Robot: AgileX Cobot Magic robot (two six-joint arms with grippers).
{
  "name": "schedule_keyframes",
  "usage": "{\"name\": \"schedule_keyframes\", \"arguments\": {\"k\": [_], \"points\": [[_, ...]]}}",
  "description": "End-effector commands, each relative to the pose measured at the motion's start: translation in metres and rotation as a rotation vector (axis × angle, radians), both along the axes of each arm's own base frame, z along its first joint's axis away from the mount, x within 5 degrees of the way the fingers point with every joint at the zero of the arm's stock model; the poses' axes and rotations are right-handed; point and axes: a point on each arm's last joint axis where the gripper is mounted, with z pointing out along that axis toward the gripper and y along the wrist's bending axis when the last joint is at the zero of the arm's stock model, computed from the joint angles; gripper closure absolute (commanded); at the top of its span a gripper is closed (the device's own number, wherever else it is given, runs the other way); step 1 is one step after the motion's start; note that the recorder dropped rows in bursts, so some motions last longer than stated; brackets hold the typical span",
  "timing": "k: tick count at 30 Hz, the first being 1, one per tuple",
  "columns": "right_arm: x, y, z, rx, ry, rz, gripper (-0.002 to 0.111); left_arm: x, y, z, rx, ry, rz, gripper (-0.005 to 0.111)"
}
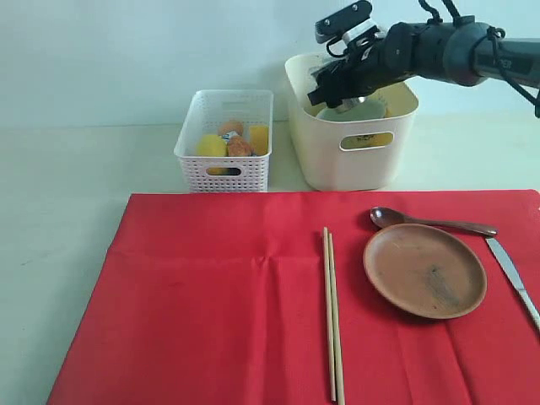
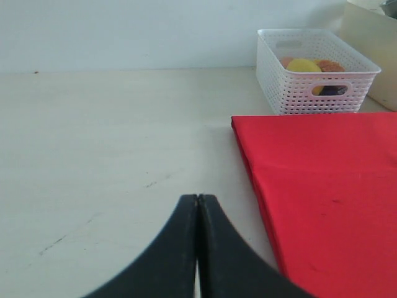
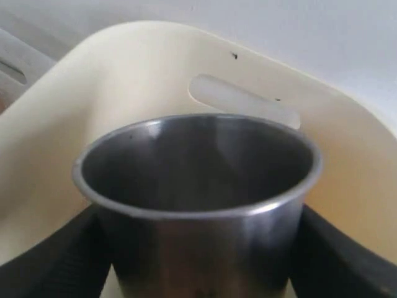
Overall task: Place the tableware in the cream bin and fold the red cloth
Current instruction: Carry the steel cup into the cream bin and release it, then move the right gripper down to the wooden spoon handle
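My right gripper (image 1: 337,89) reaches into the top of the cream bin (image 1: 354,156), shut on the steel cup (image 3: 198,205); its dark fingers (image 3: 56,261) press both sides of the cup. A pale green bowl (image 1: 356,111) lies inside the bin. On the flat red cloth (image 1: 211,295) rest the wooden chopsticks (image 1: 331,312), the brown plate (image 1: 424,270), the dark spoon (image 1: 422,222) and the silver knife (image 1: 513,272). My left gripper (image 2: 198,197) is shut and empty over bare table, beside the cloth's corner (image 2: 322,186); the exterior view does not show it.
A white perforated basket (image 1: 224,164) with yellow and orange food stands left of the cream bin, just behind the cloth. Pale tabletop (image 2: 111,136) stretches left of the cloth. A plain wall runs behind both bins.
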Motion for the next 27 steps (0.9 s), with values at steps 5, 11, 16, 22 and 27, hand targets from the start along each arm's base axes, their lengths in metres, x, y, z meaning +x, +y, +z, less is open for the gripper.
{"name": "schedule_keyframes", "arguments": {"k": [5,11,16,22,27], "points": [[0.001,-0.003,0.013,-0.003,-0.030,-0.001,0.032,0.000,0.000,0.000,-0.007,-0.004,0.004,0.107],[-0.008,-0.004,0.039,-0.010,0.006,0.006,0.029,0.000,0.000,0.000,-0.007,-0.004,0.004,0.107],[-0.020,-0.007,0.069,-0.013,0.024,0.012,0.030,0.000,0.000,0.000,-0.007,-0.004,0.004,0.107],[-0.039,-0.011,0.104,-0.032,0.073,0.022,0.030,0.000,0.000,0.000,-0.007,-0.004,0.004,0.107],[-0.058,-0.014,0.126,-0.039,0.151,0.033,0.041,0.000,0.000,0.000,-0.007,-0.004,0.004,0.107]]}}
